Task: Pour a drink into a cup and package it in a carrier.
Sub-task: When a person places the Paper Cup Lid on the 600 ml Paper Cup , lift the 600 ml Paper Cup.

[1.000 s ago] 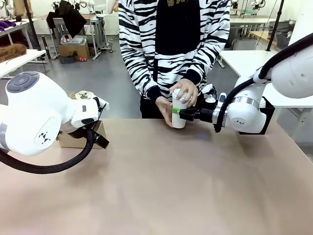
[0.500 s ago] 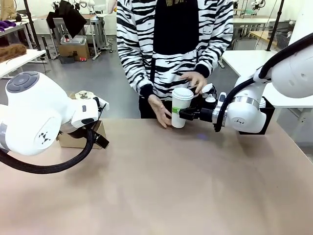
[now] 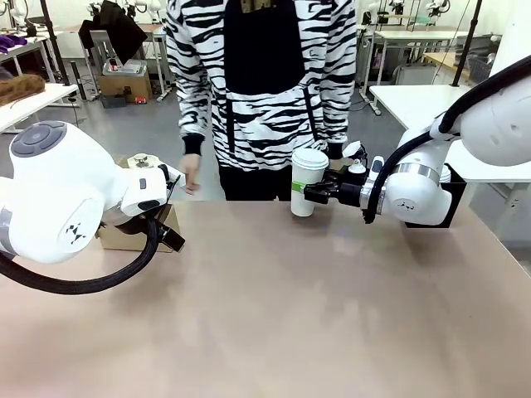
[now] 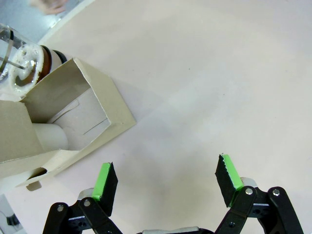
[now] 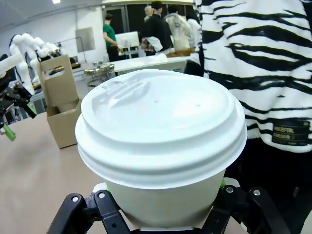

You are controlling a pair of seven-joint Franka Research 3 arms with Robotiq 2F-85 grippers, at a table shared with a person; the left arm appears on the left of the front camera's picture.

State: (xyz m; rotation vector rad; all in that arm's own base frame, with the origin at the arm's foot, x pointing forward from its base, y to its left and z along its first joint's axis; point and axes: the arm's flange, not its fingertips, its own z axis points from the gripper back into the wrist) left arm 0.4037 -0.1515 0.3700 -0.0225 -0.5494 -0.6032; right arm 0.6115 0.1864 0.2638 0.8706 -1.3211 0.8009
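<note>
The white paper cup (image 3: 306,182) with its domed lid (image 5: 161,124) stands on the table near the far edge, and my right gripper (image 3: 304,191) is shut on its side. Green pads press the cup wall low in the right wrist view, where the right gripper (image 5: 161,222) grips from both sides. The brown cardboard carrier (image 4: 73,114) lies just ahead of my open left gripper (image 4: 166,176), which holds nothing. The carrier (image 3: 137,236) is mostly hidden behind my left arm. The drink shows as a dark band in the glass jug (image 4: 27,66) beyond the carrier.
A person in a striped top stands at the far side, one hand (image 3: 190,175) hanging near the table's left end. A black box (image 3: 456,203) sits behind my right arm. The carrier (image 5: 61,105) and jug (image 5: 100,74) stand far off across the table from the cup.
The person's hands have let go of the cup and drawn away, and the person has stepped left. The lidded cup stays in my right gripper. Neither arm has moved.
</note>
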